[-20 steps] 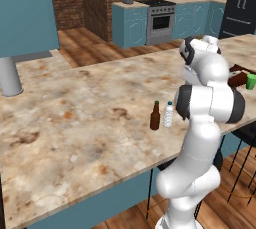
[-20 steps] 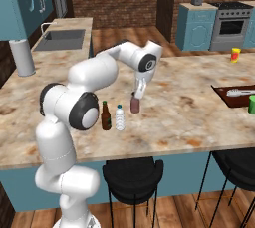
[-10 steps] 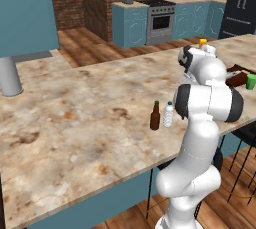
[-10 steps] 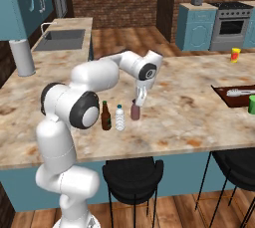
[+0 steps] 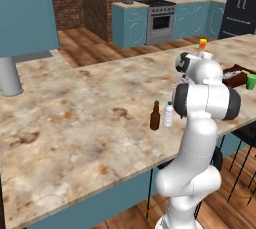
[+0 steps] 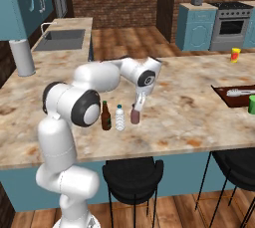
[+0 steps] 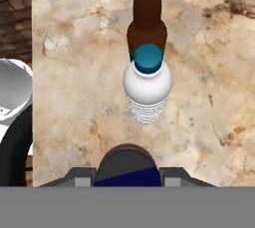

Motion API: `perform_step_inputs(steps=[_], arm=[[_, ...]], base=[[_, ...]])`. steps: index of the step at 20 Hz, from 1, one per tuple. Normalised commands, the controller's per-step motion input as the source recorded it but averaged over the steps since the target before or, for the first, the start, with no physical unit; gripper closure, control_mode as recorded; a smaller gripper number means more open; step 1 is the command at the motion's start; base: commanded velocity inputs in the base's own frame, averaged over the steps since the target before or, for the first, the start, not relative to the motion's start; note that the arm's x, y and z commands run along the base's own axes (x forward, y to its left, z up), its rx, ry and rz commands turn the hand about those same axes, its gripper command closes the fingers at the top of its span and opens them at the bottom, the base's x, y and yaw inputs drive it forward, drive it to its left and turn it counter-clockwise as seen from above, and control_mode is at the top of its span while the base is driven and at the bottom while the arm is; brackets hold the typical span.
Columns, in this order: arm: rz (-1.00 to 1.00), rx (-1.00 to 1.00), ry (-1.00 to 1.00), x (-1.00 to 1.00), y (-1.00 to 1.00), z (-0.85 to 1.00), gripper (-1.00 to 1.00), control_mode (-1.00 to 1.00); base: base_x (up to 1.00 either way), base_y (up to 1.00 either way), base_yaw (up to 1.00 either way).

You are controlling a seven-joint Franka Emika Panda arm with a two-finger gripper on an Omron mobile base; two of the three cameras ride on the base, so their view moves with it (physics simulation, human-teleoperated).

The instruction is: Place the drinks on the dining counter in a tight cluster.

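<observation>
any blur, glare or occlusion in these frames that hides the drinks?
Left base view: evenly lit, no glare; the arm hides the can, leaving brown bottle and water bottle visible. Right base view: sharp, all three visible, maroon can under the gripper. Hand view: soft but readable; the water bottle partly covers the brown bottle.

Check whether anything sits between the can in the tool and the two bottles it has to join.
Nothing visible does. The tool holds the can just above the counter, right beside the water bottle, with the brown bottle just past it. In the hand view only bare stone separates can and water bottle.
</observation>
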Motion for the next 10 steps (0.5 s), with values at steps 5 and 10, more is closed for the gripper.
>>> perform_step_inputs(steps=[5, 10], arm=[[-0.05, 0.00, 0.03, 0.40, 0.00, -0.26, 1.00, -1.00], [0.00, 0.00, 0.00, 0.26, 0.01, -0.28, 1.00, -1.00]], base=[[0.00, 0.00, 0.00], [0.00, 0.00, 0.00]])
